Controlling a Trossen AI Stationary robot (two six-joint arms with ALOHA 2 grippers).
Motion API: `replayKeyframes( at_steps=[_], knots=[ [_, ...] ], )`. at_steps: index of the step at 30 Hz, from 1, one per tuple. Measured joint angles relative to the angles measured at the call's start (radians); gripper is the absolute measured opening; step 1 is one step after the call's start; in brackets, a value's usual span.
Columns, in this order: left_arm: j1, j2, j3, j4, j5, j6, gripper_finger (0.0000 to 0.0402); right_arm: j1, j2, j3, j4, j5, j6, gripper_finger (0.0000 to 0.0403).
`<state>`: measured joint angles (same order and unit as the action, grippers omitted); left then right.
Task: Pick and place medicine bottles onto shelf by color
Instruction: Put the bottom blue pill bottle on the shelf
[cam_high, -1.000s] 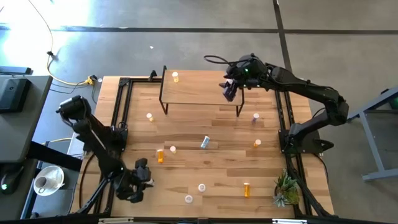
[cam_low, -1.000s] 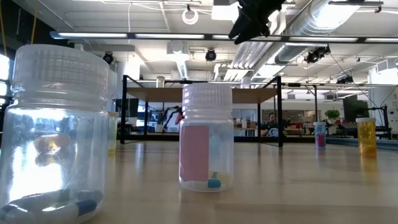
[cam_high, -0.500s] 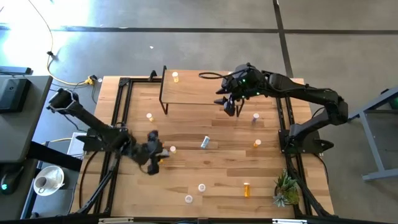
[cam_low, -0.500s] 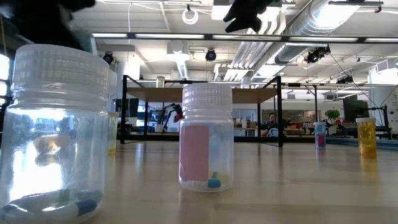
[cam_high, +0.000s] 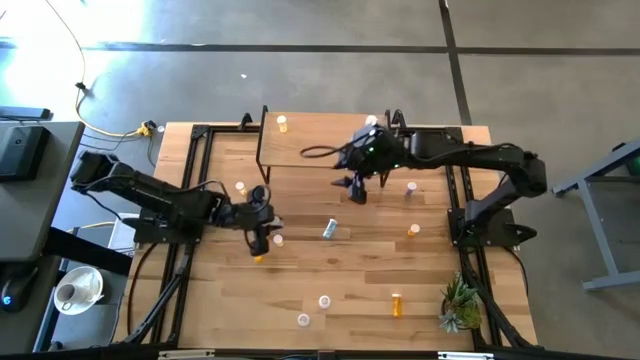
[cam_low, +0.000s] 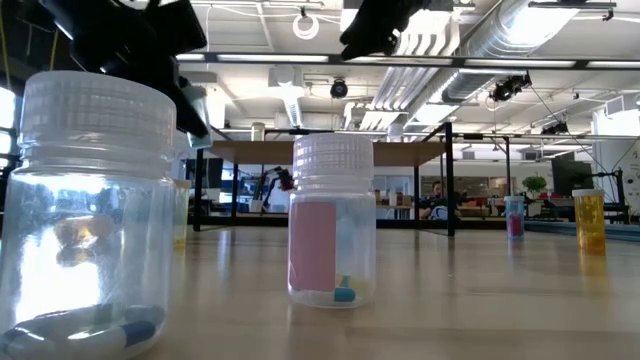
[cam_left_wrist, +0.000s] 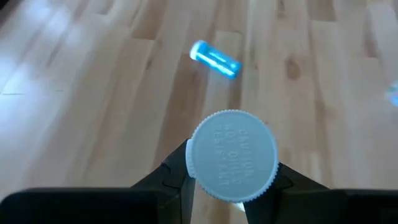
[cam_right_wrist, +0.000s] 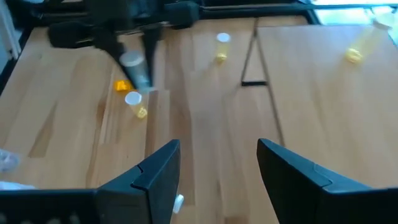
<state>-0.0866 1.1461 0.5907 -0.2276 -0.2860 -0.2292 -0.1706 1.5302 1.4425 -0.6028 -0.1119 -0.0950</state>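
1. While the right arm hangs in the air, the left gripper (cam_high: 259, 232) is down over the tabletop (cam_high: 350, 270), well in front of the shelf (cam_high: 320, 142), with its jaws clenched on a white-capped bottle (cam_left_wrist: 232, 155).
2. Through the left wrist view, only that bottle's round cap shows between the dark fingers (cam_left_wrist: 169, 180), so its colour is hard to tell, perhaps clear or pale blue.
3. Near the shelf's front edge, the right gripper (cam_high: 357, 190) hovers above the tabletop, jaws released and holding nothing.
4. One pale yellow bottle (cam_high: 282, 123) stands on the shelf, at its far left corner.
5. A light blue bottle (cam_high: 329, 229) lies on its side in front of the shelf, near the left gripper.
6. Other medicine bottles stand scattered farther from the shelf, among them an orange one (cam_high: 397, 304).
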Motion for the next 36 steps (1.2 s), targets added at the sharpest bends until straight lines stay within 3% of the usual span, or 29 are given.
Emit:
replayKeyframes(
  at_steps=[12,18,24,36],
  knots=[
    [0.126,0.000,0.000,0.023,0.079,0.058,0.0087,0.078,0.162,0.000,0.184,-0.030,-0.186,0.0204],
    [0.139,0.000,0.000,0.078,0.130,0.112,0.0087,0.088,0.223,0.000,0.317,-0.033,-0.173,0.0204],
    [0.139,0.000,0.000,0.124,0.129,0.140,0.0087,0.088,0.273,0.000,0.433,-0.119,-0.122,0.0204],
    [0.139,0.000,0.000,0.150,0.118,0.147,0.0087,0.089,0.353,0.001,0.608,-0.146,-0.063,0.0204]
  ],
)
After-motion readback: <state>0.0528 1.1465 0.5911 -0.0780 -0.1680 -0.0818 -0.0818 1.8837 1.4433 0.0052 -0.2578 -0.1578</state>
